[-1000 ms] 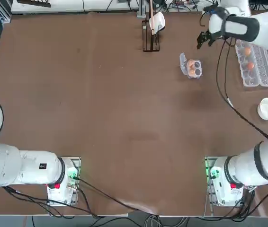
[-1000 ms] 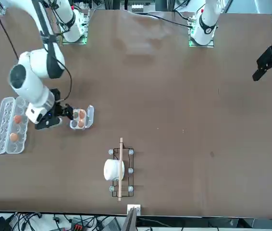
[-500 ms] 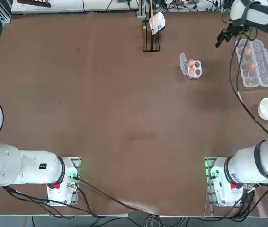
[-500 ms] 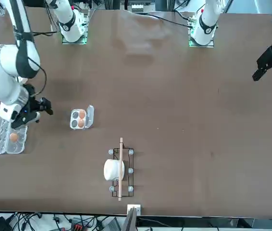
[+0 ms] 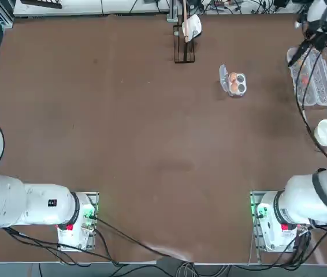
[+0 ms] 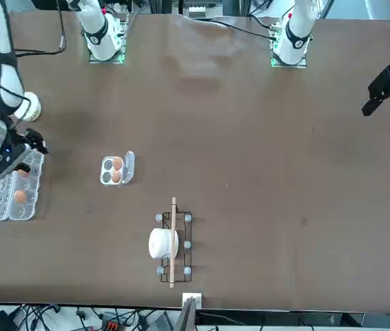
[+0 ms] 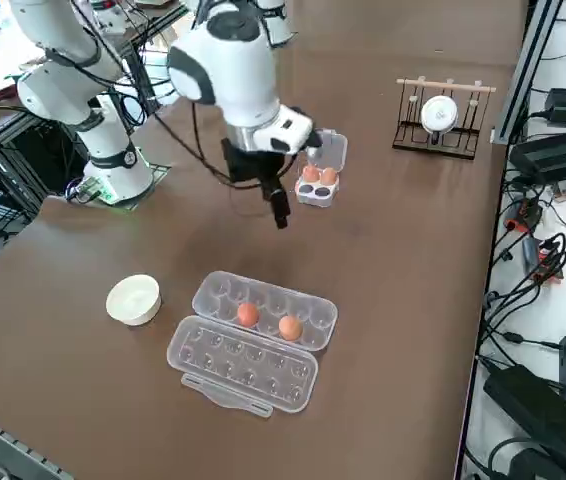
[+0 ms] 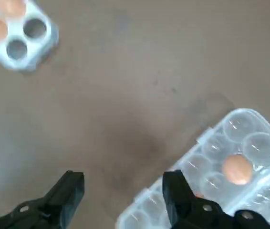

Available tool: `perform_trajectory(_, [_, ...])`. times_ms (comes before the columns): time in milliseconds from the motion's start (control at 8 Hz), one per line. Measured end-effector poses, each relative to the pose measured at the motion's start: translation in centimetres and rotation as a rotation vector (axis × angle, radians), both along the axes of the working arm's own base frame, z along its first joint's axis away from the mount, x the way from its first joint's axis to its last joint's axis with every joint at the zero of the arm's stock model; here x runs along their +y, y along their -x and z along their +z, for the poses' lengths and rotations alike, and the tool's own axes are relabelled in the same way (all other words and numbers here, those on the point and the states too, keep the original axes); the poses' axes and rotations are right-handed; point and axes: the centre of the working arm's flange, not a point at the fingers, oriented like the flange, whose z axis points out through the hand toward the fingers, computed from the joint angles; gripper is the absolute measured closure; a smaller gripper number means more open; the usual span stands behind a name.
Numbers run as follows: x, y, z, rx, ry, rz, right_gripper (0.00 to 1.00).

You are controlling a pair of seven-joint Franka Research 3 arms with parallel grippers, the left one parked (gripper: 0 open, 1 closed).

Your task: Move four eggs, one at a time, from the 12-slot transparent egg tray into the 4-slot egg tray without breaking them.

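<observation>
With my jaws spread and empty, my right gripper (image 8: 123, 191) hangs above the near edge of the 12-slot transparent egg tray (image 7: 263, 325); one of its two eggs (image 8: 236, 169) lies just ahead. Farther off, well apart, sits the half-filled 4-slot egg tray (image 8: 19, 36).

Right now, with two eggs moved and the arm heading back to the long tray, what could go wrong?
1. The open right gripper hangs over the 12-slot transparent egg tray's near edge; descending there could strike the rim, not an egg.
2. The two remaining eggs sit with one empty cup between them, so a finger may nudge the other.
3. The 4-slot egg tray has only two free cups beside placed eggs.
</observation>
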Motion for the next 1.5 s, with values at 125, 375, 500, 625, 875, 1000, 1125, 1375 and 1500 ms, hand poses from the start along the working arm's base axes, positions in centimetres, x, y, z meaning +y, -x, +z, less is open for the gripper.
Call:
perform_trajectory(125, [-2.1, 0.6, -0.8, 0.009, 0.006, 0.076, 0.00])
perform_trajectory(375, [-5.1, 1.0, -2.5, 0.004, 0.039, 0.206, 0.00])
perform_trajectory(500, [-5.9, 1.0, -3.4, -0.006, 0.052, 0.267, 0.00])
perform_trajectory(625, [-6.5, 0.9, -4.3, -0.012, 0.058, 0.320, 0.00])
perform_trajectory(875, [-7.7, 1.0, -5.3, -0.030, 0.069, 0.393, 0.00])
perform_trajectory(1000, [-8.3, 1.1, -5.7, -0.037, 0.074, 0.411, 0.00])
perform_trajectory(1125, [-8.7, 1.1, -6.2, -0.044, 0.079, 0.428, 0.00])
perform_trajectory(1375, [-9.8, 1.3, -7.4, -0.059, 0.091, 0.462, 0.01])
perform_trajectory(1500, [-10.5, 1.5, -8.3, -0.062, 0.094, 0.470, 0.03])
